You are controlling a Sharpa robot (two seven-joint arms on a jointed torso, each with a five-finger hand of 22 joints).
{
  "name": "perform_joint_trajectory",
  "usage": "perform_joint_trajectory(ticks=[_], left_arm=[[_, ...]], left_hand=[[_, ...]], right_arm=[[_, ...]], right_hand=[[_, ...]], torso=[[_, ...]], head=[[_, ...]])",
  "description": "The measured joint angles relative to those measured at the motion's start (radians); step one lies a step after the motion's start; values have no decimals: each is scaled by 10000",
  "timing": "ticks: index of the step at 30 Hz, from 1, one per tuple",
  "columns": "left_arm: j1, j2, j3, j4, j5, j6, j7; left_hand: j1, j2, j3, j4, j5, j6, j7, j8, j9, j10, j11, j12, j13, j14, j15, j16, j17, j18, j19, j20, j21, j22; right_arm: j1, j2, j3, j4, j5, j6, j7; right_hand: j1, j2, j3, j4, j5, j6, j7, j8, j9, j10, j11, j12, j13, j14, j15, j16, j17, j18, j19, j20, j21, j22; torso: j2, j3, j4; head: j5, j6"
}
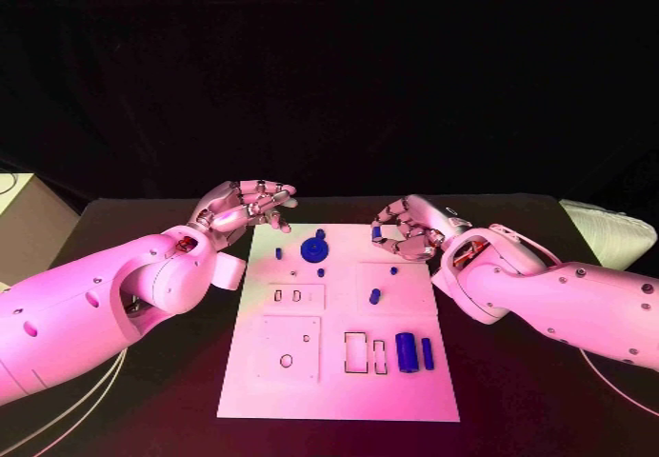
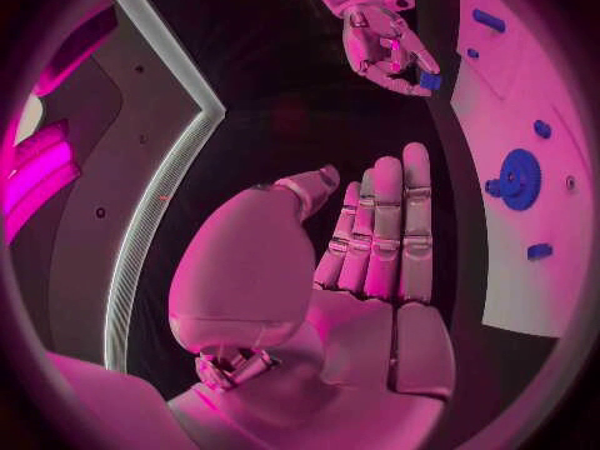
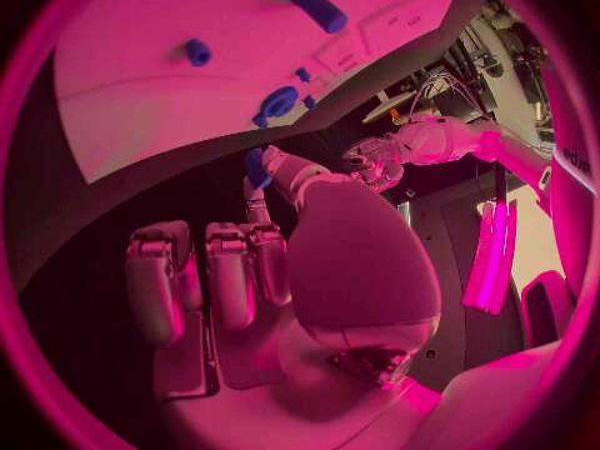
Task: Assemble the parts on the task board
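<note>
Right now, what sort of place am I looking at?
Probably a robotics lab or test bench. A white task board with cut-out slots lies on a black table, small blue parts such as a gear sit on it, and cables crowd the background.

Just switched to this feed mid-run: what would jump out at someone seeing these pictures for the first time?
First, the two silver hands raised over the far end of the white task board: the left hand at its far left corner, holding nothing, and the right hand at its far right, pinching a small blue part. Next, the blue gear near the board's far end, between the hands, and the blue cylinder lying toward the near right.
</note>
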State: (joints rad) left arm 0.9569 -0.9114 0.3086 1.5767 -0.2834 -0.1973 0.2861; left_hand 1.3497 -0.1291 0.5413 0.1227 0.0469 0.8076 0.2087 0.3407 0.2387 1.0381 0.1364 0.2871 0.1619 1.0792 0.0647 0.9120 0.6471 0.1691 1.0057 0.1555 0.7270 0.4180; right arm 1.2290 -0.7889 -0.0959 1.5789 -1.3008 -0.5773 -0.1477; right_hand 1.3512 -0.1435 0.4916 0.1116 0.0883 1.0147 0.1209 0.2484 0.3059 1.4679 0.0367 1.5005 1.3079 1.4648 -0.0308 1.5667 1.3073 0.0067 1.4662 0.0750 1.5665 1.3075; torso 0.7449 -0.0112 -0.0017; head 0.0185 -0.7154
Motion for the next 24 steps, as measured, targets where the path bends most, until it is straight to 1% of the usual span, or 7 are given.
perform_joint_trajectory(ticks=[2, 5, 8, 11, 14, 19, 24], left_arm=[[-1, 55, -35, -47, -28, -3, -42], [-1, 120, -68, -106, -80, -10, -113], [-1, 182, -99, -156, -145, -24, -190], [-1, 231, -130, -201, -206, -42, -270], [0, 270, -157, -230, -283, -71, -358], [3, 304, -178, -245, -415, -122, -492], [3, 297, -184, -233, -516, -153, -590]], left_hand=[[0, 0, 0, 0, 0, 0, 0, 55, 12, 107, -54, 180, 81, 13, -13, 0, 0, 0, -13, -13, 33, 20], [0, 0, -5, -5, 0, 77, -77, 163, 62, 256, -132, 558, 296, 111, -109, 91, 0, 1, -36, -36, 126, 70], [0, 0, -46, -46, 0, 110, -110, 222, 92, 256, -132, 966, 540, 156, -153, 157, 13, 1, -66, -76, 232, 122], [-39, 39, -53, -106, 0, 145, -145, 287, 112, 194, -194, 1413, 823, 202, -198, 283, 63, 1, -28, -114, 357, 180], [-39, 39, -59, -112, 0, 145, -145, 335, 138, 93, -294, 1836, 1092, 276, -272, 445, 127, 1, 13, -154, 495, 249], [-46, 32, -32, -139, 0, 145, -145, 372, 161, -73, -309, 2440, 1470, 361, -288, 716, 255, 0, 21, -162, 700, 353], [-80, -2, -4, -167, 0, 145, -145, 413, 163, -201, -326, 2653, 1605, 397, -324, 796, 315, 0, 56, -197, 788, 407]], right_arm=[[-25, 257, -15, 149, -91, -40, -291], [-100, 614, -44, 294, -271, -76, -668], [-207, 955, -85, 371, -516, -91, -1005], [-354, 1269, -126, 403, -781, -93, -1293], [-578, 1618, -160, 401, -1113, -89, -1604], [-919, 2127, -202, 248, -1720, -68, -2104], [-1211, 2423, -223, 52, -2231, -58, -2476]], right_hand=[[-92, -41, 0, 0, -11, 0, -3, 181, 0, 0, 0, 0, 0, 0, 0, 0, 0, -1, 0, 0, 0, 0], [-159, -106, 0, 0, -18, -13, -18, 268, 0, 0, 0, 0, -1, 0, 0, 0, 0, -1, 0, 0, 0, -1], [-212, -158, -1, 0, -19, -13, -20, 448, 0, 0, 0, 0, -1, 0, 0, 0, 0, -1, 0, 0, 0, -1], [-212, -158, -1, 0, -19, -13, -21, 459, 0, 0, 0, 0, -1, 0, 1, 0, 0, 0, 0, 0, 0, -1], [-212, -159, -1, 0, -19, -14, -22, 459, 0, 0, 1, 0, -2, 0, 1, 0, 0, 0, 0, 1, -1, -2], [-277, -224, -2, 0, -20, -14, -25, 577, 0, 0, 1, 0, -3, 0, 1, 0, 0, -1, 0, 1, -1, -2], [-329, -276, -3, 0, -9, -27, -41, 642, 0, 0, 1, 0, -4, 36, -35, 0, 0, 0, 0, 1, -1, 3]], torso=[[-47, -15, 0], [-118, -38, -6], [-182, -61, -16], [-234, -86, -30], [-271, -105, -40], [-307, -142, -48], [-311, -154, -43]], head=[[77, -59], [217, -146], [368, -213], [482, -287], [544, -354], [623, -417], [655, -450]])
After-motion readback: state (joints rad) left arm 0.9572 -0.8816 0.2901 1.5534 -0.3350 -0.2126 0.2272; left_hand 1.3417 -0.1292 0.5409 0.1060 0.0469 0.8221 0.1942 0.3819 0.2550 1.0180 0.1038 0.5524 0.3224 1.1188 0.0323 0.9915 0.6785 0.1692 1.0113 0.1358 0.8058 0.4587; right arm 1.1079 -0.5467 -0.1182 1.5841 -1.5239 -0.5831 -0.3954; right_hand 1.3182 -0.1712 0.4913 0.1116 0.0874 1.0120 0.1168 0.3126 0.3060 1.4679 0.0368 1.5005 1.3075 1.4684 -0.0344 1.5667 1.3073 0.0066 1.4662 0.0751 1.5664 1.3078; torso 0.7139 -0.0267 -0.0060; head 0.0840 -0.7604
